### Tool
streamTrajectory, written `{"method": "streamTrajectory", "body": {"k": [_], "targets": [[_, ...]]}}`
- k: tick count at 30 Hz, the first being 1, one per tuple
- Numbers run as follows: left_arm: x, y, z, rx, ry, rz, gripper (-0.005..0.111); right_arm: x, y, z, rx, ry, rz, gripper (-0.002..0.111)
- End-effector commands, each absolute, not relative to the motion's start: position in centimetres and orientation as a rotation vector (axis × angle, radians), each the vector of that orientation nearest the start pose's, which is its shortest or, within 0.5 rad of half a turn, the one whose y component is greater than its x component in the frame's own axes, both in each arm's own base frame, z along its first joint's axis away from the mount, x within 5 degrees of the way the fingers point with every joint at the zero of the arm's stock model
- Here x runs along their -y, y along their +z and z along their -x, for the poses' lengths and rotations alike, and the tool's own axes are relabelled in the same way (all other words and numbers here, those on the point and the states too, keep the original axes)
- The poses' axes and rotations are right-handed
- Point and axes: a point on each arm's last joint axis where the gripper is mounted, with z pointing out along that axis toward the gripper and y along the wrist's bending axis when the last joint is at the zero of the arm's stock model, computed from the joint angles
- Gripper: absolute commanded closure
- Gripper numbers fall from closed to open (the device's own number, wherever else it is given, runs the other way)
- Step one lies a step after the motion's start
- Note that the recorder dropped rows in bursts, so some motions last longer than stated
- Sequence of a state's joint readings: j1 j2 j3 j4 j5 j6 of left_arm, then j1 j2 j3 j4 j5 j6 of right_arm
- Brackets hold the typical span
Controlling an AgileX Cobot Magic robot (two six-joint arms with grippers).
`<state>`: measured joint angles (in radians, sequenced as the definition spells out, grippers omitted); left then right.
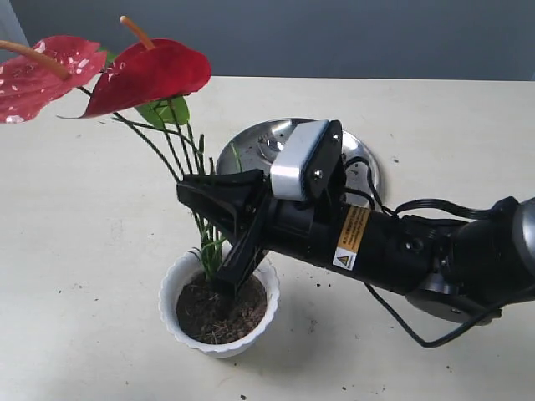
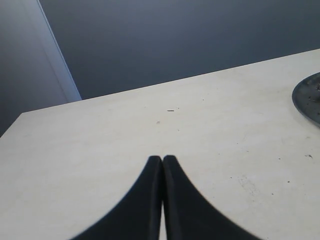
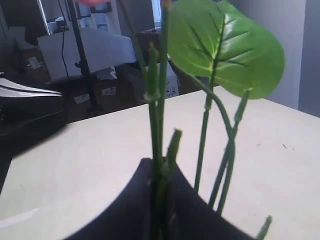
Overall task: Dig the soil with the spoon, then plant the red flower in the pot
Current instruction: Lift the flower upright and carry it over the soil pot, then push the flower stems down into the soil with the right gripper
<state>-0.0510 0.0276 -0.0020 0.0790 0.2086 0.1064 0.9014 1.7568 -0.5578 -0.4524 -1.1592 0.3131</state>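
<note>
The red flower (image 1: pixel 146 73) stands upright, its two glossy blooms at the upper left of the exterior view. Its green stems (image 1: pixel 207 251) run down into the dark soil (image 1: pixel 213 316) that fills the white fluted pot (image 1: pixel 219 344). My right gripper (image 1: pixel 203 209) is just above the pot, shut on the stem bundle. The right wrist view shows the stems (image 3: pixel 156 125) pinched in the right gripper (image 3: pixel 161 167), with a green leaf (image 3: pixel 225 47) above. My left gripper (image 2: pixel 162 159) is shut on nothing over bare table and is outside the exterior view. The spoon is on the steel plate, partly hidden by my right gripper.
The round steel plate (image 1: pixel 276 138) lies behind the pot, partly hidden by the right arm, and its edge (image 2: pixel 310 97) shows in the left wrist view. Soil crumbs (image 1: pixel 322 281) dot the cream table (image 1: pixel 84 251) to the right of the pot.
</note>
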Motion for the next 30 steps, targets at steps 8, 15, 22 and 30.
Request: {"method": "streamTrajectory", "body": {"k": [8, 15, 22, 30], "targets": [[0.2, 19.4, -5.8, -1.699, 0.1, -0.18, 0.106, -24.7, 15.3, -14.5, -1.468, 1.158, 0.988, 0.109], [0.2, 19.4, -5.8, -1.699, 0.1, -0.18, 0.106, -23.0, 13.9, -13.6, -1.556, 1.118, 0.978, 0.109], [0.2, 19.4, -5.8, -1.699, 0.1, -0.18, 0.106, -23.1, 13.9, -13.4, -1.554, 1.133, 0.993, 0.109], [0.2, 19.4, -5.8, -1.699, 0.1, -0.18, 0.106, -23.2, 13.5, -13.0, -1.571, 1.183, 1.032, 0.109]]}}
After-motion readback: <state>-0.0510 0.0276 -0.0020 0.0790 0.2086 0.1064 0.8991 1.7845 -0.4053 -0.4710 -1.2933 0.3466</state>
